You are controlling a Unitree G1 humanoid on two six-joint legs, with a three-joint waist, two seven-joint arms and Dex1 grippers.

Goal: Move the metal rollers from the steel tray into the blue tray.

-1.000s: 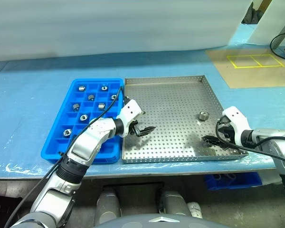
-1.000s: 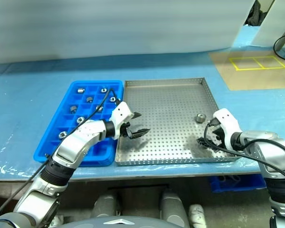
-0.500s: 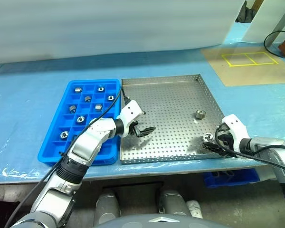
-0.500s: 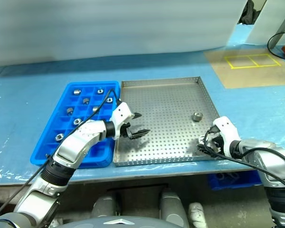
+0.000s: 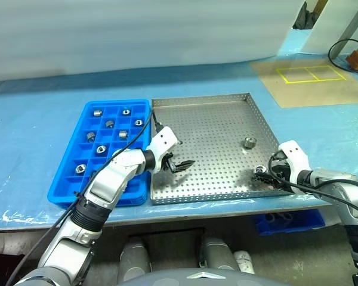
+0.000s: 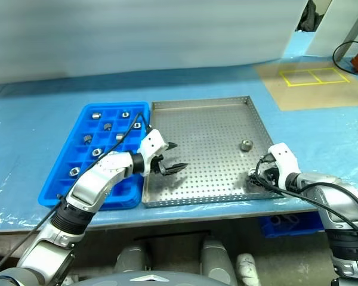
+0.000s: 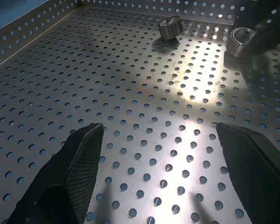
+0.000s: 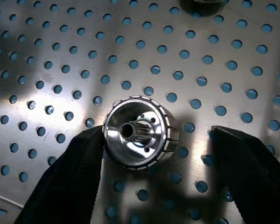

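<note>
The steel tray (image 5: 209, 113) lies in the middle of the table with the blue tray (image 5: 65, 187) against its left side. Several metal rollers (image 5: 101, 148) sit in the blue tray's compartments. One roller (image 5: 249, 142) lies loose on the steel tray's right part. Another roller (image 8: 140, 130) rests near the tray's front right corner, between the fingers of my right gripper (image 8: 158, 140). One finger (image 8: 79, 168) touches it and the other (image 8: 245, 163) stands apart, so the gripper is open. My left gripper (image 5: 178, 162) hovers open and empty over the steel tray's left part.
The table's front edge runs just below both trays. A brown board with a yellow taped rectangle (image 5: 307, 73) lies at the back right, with a black cable (image 5: 340, 50) beyond it. A blue crate (image 5: 286, 220) sits under the table.
My right gripper has sunk to the roller near the tray's front right corner, and its fingers have narrowed around it. The left arm has kept still. The camera shifted slightly.
</note>
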